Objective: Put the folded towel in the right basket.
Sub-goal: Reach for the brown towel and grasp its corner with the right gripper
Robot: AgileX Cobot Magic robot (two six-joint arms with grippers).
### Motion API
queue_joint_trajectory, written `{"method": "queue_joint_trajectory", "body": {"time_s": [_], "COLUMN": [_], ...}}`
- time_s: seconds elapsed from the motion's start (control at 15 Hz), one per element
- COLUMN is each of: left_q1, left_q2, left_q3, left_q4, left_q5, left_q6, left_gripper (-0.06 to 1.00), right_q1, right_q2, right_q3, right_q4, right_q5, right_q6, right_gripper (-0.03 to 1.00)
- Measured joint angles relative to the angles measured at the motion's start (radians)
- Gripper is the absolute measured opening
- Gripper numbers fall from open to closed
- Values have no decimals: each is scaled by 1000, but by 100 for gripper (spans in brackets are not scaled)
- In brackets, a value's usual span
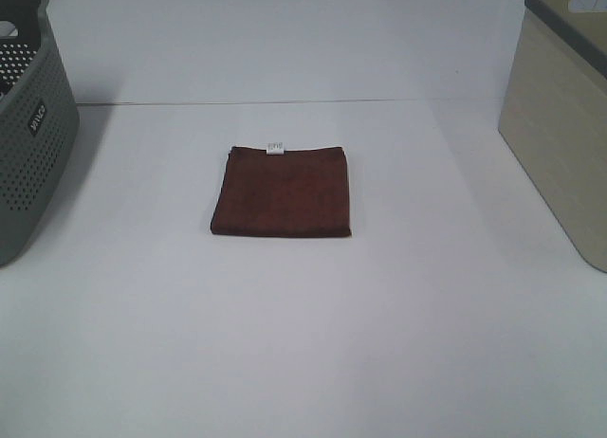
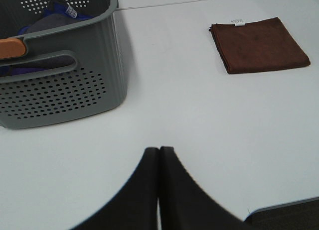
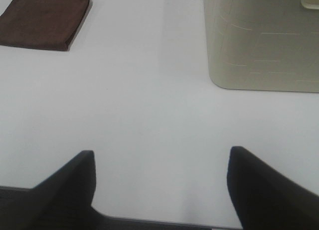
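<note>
A folded dark brown towel (image 1: pixel 283 191) with a small white tag lies flat in the middle of the white table. It also shows in the left wrist view (image 2: pixel 258 45) and the right wrist view (image 3: pixel 42 20). The beige right basket (image 1: pixel 560 116) stands at the right edge; the right wrist view shows its wall (image 3: pixel 264 41). My left gripper (image 2: pixel 159 153) is shut and empty, well short of the towel. My right gripper (image 3: pixel 162 158) is open and empty, near the table's front edge. Neither gripper shows in the exterior view.
A grey perforated basket (image 1: pixel 28 125) stands at the left edge; the left wrist view shows it (image 2: pixel 60 85) holding blue cloth and an orange item. The white table (image 1: pixel 303 343) has a seam across its far part.
</note>
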Motion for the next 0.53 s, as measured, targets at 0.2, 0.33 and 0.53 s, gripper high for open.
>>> {"method": "queue_joint_trajectory", "body": {"time_s": [0.2, 0.33, 0.53], "left_q1": [0, 0, 0], "left_q2": [0, 0, 0], "left_q3": [0, 0, 0], "left_q4": [0, 0, 0], "left_q5": [0, 0, 0], "left_q6": [0, 0, 0], "left_gripper": [0, 0, 0], "right_q1": [0, 0, 0], "right_q2": [0, 0, 0], "right_q3": [0, 0, 0], "right_q4": [0, 0, 0], "right_q5": [0, 0, 0], "right_q6": [0, 0, 0], "right_gripper": [72, 72, 72]}}
